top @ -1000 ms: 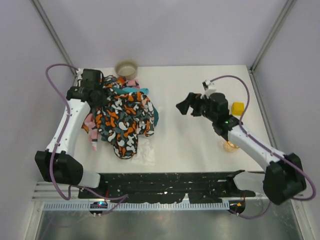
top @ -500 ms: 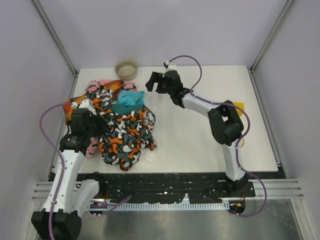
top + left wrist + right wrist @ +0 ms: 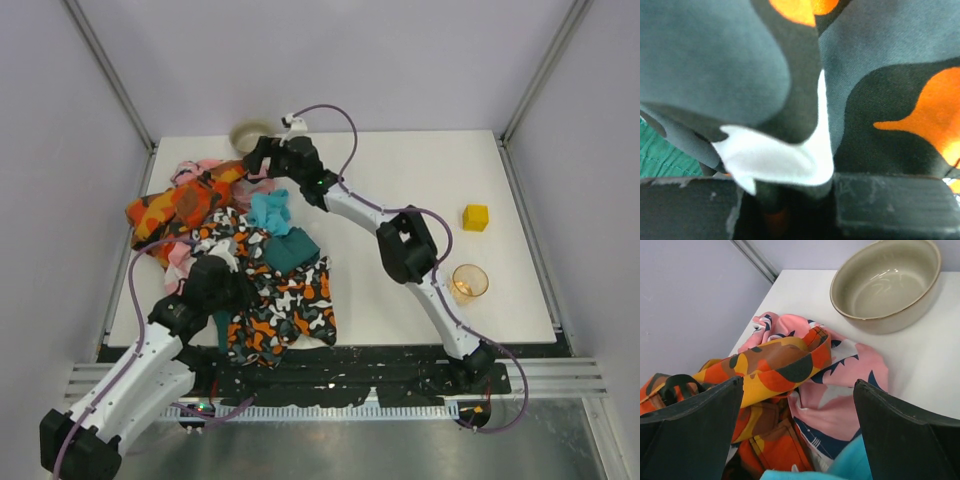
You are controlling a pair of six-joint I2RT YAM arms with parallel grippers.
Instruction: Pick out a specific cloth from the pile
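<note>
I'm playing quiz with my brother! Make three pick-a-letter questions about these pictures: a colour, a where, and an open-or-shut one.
1. What colour is the bowl? A red B beige C black
2. Where is the yellow block? A inside a box B on the bare table C on a shelf
3. The right arm's jaws are: A wide open B shut on the bowl C shut on a spoon

Answers: B, its glaze looks beige; B, it sits alone on white tabletop; A, both fingers stand far apart, gripping nothing.
</note>
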